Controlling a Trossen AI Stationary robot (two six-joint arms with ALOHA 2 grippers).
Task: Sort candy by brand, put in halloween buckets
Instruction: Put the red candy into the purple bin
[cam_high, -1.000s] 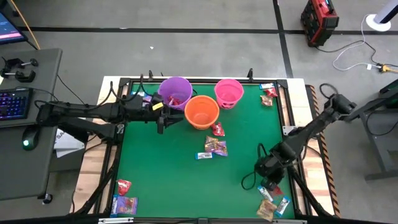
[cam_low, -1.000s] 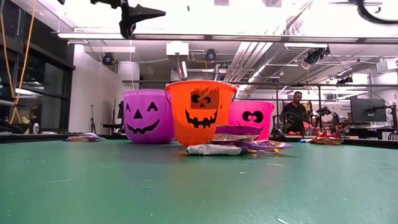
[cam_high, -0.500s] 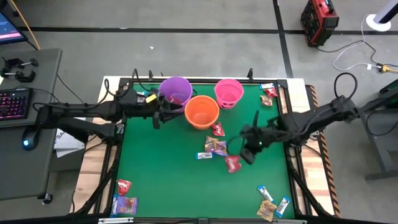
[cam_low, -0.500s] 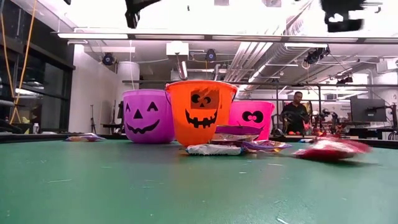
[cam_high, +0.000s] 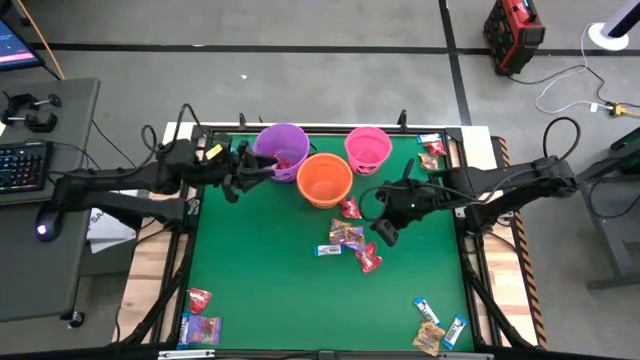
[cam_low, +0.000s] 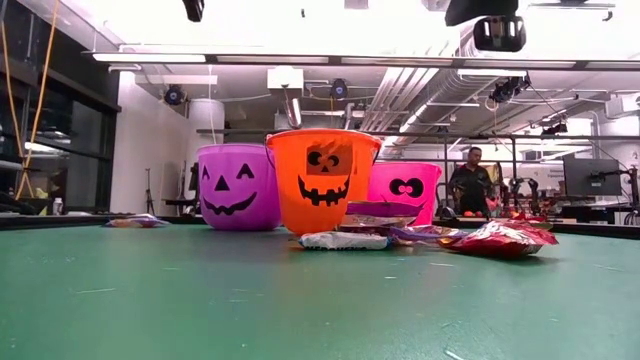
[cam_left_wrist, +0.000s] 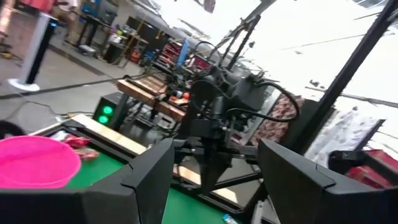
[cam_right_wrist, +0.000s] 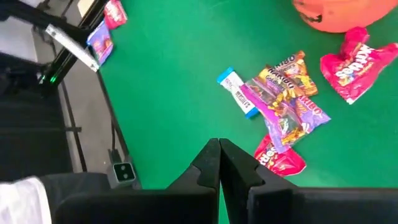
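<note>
From above, three halloween buckets sit at the far side of the green desk (cam_high: 260, 280): purple bucket (cam_high: 283, 147), orange bucket (cam_high: 324, 178), pink bucket (cam_high: 367, 147). The left gripper (cam_high: 262, 168) hangs beside the purple bucket. The right gripper (cam_high: 385, 233) hovers above a red candy (cam_high: 370, 262).

At desk level, that red candy (cam_low: 495, 239) lies flat.

Left wrist: jaws spread, empty.

Right wrist: jaws pressed together above a loose candy cluster (cam_right_wrist: 280, 99).

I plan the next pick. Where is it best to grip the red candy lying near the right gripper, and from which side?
Probably from straight above: the red candy lies flat on the mat, right against the mixed pile. Pinch across its narrower middle; the right gripper, now shut, must open first.
</note>
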